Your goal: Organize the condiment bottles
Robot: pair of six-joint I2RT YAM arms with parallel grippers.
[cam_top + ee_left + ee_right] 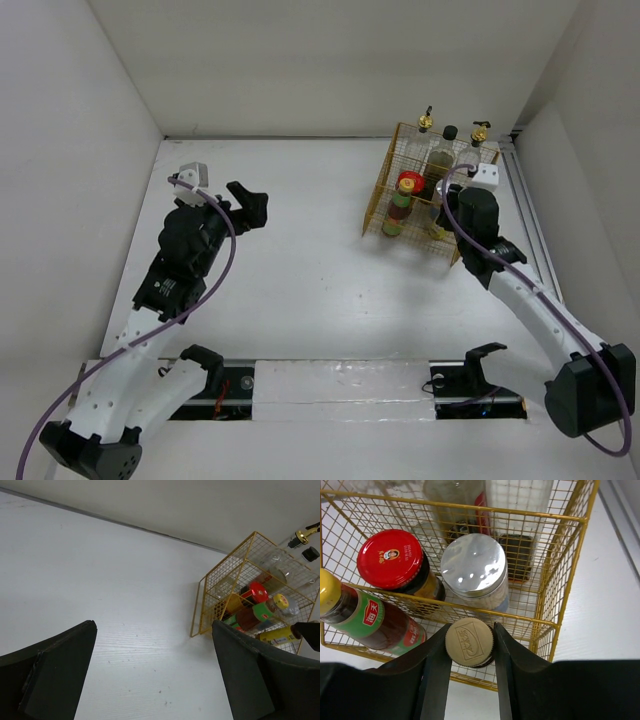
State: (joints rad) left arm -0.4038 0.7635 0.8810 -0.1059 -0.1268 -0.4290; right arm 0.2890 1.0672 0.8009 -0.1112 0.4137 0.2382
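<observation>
The gold wire basket (384, 190) stands at the back right and holds the condiment bottles. Two tall clear gold-spouted bottles (426, 124) and a black-capped jar (449, 134) fill its back row. In the right wrist view, the red-lidded jar (390, 559) and silver-lidded jar (474, 565) sit mid-basket, and the colourful-labelled bottle (370, 620) stands front left. My right gripper (469, 645) is shut on the tan cap of a small yellow bottle (469, 640) in the front right corner. My left gripper (255, 208) is open and empty, well left of the basket.
The basket's yellow wire rim (470, 679) runs just in front of the held bottle. The table's right wall and a rail (530, 220) lie close beside the basket. White walls enclose the table on three sides.
</observation>
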